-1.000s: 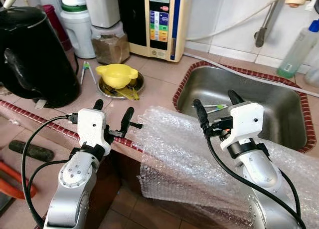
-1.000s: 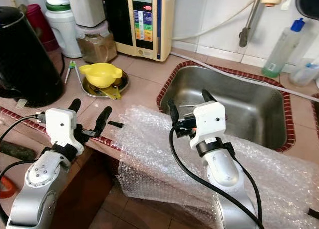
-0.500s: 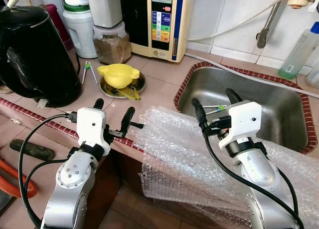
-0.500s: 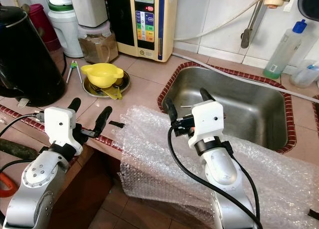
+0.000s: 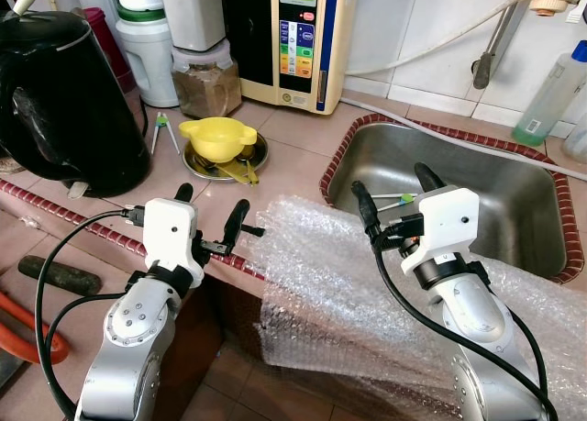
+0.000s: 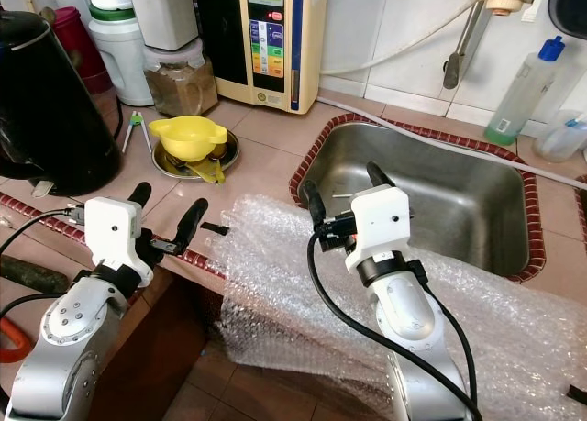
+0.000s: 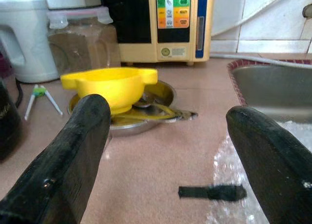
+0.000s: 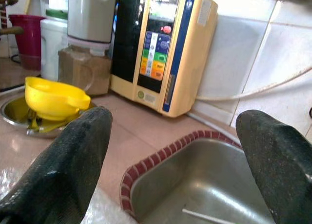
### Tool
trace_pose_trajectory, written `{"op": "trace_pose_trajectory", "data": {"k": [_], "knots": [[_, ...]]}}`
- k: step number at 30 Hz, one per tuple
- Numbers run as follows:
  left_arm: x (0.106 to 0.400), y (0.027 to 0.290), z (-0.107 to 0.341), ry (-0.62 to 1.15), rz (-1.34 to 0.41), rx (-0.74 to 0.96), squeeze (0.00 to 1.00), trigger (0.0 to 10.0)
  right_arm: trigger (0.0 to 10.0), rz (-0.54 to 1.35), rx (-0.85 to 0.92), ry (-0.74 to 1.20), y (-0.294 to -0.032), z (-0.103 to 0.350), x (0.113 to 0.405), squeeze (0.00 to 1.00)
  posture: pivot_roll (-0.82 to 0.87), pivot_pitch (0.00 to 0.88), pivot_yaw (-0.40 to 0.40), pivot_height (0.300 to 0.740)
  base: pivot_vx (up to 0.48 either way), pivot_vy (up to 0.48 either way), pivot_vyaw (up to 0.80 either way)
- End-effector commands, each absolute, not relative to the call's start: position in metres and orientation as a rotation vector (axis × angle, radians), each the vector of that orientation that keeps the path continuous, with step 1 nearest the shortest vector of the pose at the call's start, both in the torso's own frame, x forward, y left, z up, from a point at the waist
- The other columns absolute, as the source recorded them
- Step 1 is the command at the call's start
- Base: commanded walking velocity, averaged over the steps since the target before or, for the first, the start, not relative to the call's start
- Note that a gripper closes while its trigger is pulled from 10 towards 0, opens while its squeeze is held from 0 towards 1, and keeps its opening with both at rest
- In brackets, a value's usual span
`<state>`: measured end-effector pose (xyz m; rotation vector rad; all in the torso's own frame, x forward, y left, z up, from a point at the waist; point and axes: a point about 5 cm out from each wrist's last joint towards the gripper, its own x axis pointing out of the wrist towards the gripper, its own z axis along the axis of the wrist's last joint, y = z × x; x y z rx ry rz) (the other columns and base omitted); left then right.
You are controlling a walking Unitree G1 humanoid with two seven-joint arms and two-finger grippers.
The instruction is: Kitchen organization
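Little has moved since earlier: both grippers hover wide open and empty. Left gripper [image 5: 209, 215] is nearer the yellow plastic funnel [image 5: 215, 138], which sits dead ahead on the steel plate [image 5: 190, 159]; right gripper [image 5: 393, 197] faces the stainless sink [image 5: 523, 210].

Pretty bright, even light overall – head cams are sharp w/ no motion blur. Some glare on the bubble wrap [image 5: 367, 274] and soft reflections inside the steel sink [image 5: 514, 210]. Black kettle [image 5: 60, 100] at upper left reads nearly featureless. Wrist cams are softer – the black fingers [image 7: 68, 155] up close are out of focus, bg a bit hazy.
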<state>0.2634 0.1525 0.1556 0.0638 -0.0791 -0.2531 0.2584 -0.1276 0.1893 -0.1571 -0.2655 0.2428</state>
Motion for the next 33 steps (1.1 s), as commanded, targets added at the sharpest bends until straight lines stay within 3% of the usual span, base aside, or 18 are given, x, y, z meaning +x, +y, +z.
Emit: {"op": "trace_pose_trajectory", "data": {"k": [1,33], "knots": [[0.2631,0.15,0.1597,-0.088,-0.273,0.067,0.0,10.0,10.0,0.25,-0.154,-0.274,-0.1259,0.1904,0.2579,0.0,0.01,0.061,0.041,0.74,0.247,0.0,0.0],[0.2635,0.1484,0.1572,-0.066,-0.304,0.072,0.0,10.0,10.0,0.242,-0.155,-0.273,-0.1258,0.1879,0.2578,0.0,0.01,0.054,0.053,0.74,0.258,0.0,0.0]]}}
